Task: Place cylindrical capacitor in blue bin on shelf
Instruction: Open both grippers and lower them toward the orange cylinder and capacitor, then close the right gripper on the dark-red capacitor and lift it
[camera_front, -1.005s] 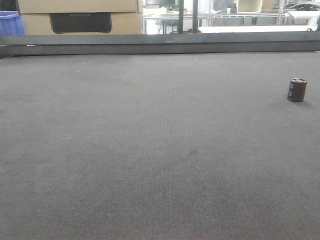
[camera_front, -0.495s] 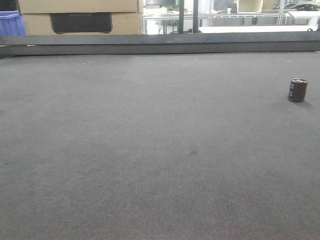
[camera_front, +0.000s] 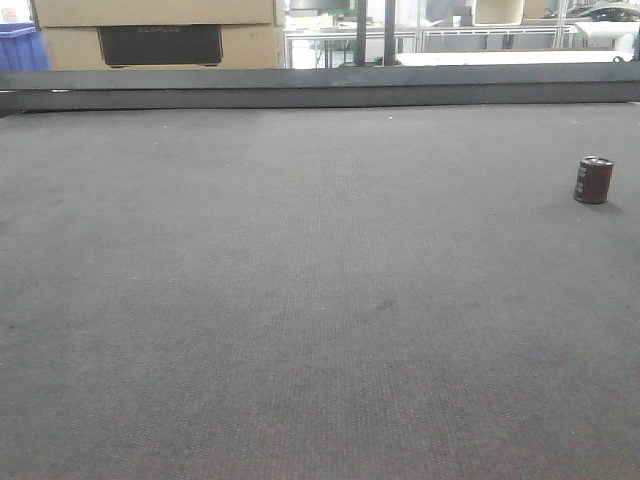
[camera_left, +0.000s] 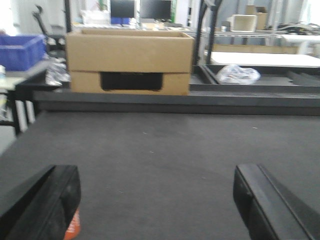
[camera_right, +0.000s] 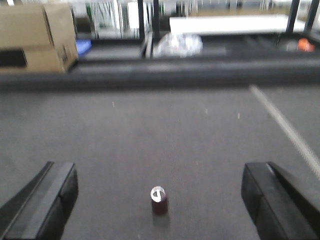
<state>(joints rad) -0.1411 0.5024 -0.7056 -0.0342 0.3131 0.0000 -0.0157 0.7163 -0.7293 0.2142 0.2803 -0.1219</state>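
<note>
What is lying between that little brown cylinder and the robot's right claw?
Nothing. In the right wrist view the cylindrical capacitor stands upright alone; only bare dark mat separates it from the open right gripper on either side.

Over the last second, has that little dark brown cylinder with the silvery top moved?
No. The small dark brown cylinder stays put below the table's far rail.

left pincer (camera_left: 157, 200) spread wide, right pincer (camera_right: 160, 192) likewise
</note>
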